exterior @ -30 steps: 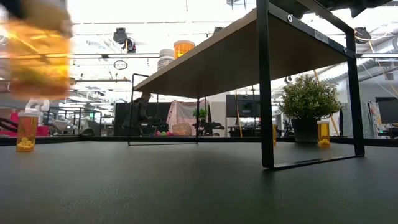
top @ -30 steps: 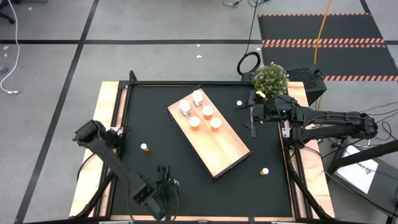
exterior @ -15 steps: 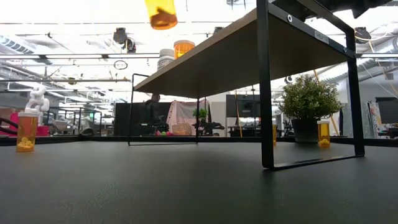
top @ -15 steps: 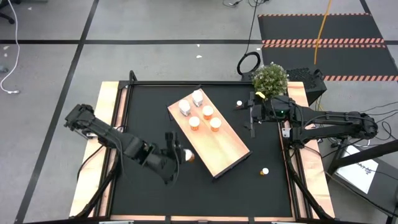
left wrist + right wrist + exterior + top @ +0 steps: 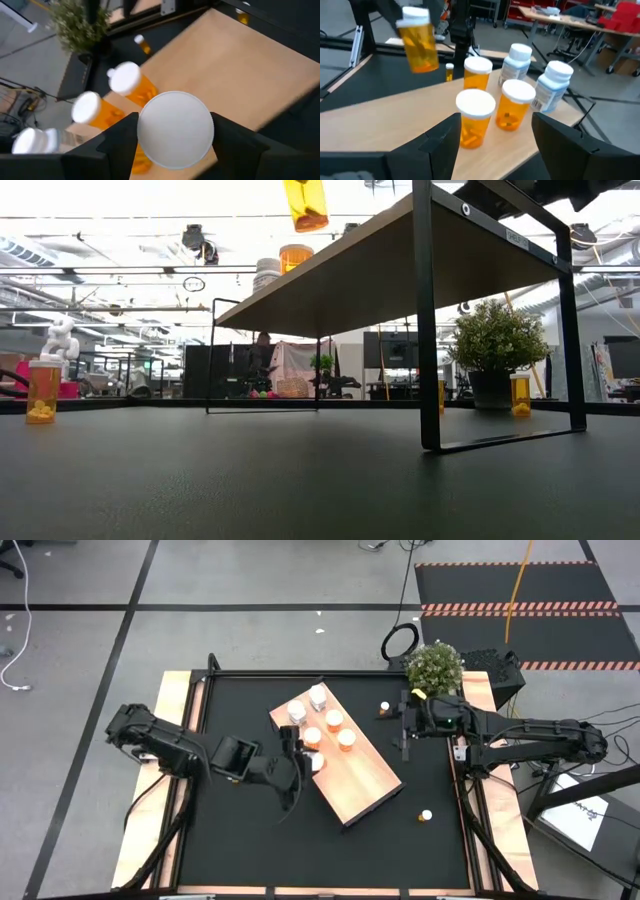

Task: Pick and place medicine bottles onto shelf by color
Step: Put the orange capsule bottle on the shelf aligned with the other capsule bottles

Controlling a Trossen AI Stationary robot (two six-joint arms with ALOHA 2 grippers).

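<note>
The light-wood shelf (image 5: 365,775) stands slantwise in the middle of the black table on black frame legs (image 5: 428,320). On its far end stand two white bottles (image 5: 318,696) and three orange bottles (image 5: 333,720) with white caps, upright on their bases. My left gripper (image 5: 303,757) is shut on another orange bottle (image 5: 316,761), held above the shelf's left edge. It also shows in the low view (image 5: 306,202) and the right wrist view (image 5: 418,42). My right gripper (image 5: 404,730) is open and empty, to the right of the shelf. My left gripper pinches the orange bottle at its top end between its two fingers (image 5: 122,142), one on either side of the white cap (image 5: 175,129). The fingers point down from above. The bottle hangs roughly upright, cap up, clear of the shelf and table.
Tiny orange bottles stand loose on the table at the far right (image 5: 384,706) and near right (image 5: 426,814); another shows in the low view (image 5: 42,392). A potted plant (image 5: 434,666) stands at the table's far right corner. The shelf's near half (image 5: 370,785) is bare.
My left gripper has risen from near the table's near edge and gone toward the far edge and right, to the shelf. It has carried the orange bottle clear of the table, up to shelf height. My right arm has kept still.
</note>
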